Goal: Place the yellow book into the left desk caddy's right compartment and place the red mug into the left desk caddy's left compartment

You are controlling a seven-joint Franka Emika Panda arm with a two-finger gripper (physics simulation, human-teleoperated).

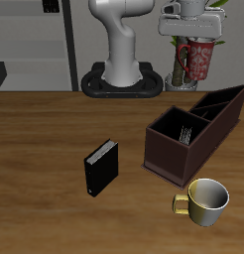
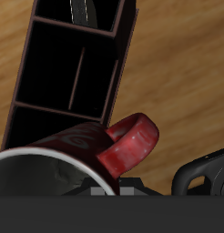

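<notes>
Red mug point(image 1: 200, 58): gripped in my gripper point(image 1: 193, 28), held high above the table point(image 1: 45, 139), over the caddy's point(image 1: 193, 129) sloped end; handle point(image 2: 130, 146) seen close from the wrist. Cream mug point(image 1: 205, 201): nearest the front edge. Black book point(image 1: 101, 167): upright, mid-table. Caddy: behind the cream mug, holding the yellow book point(image 1: 179, 127) in its squarish end.

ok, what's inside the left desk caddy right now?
In the left desk caddy, the right compartment holds what looks like the yellow book. The other sections look empty, though walls hide their floors. The red mug hangs in the gripper.
</notes>
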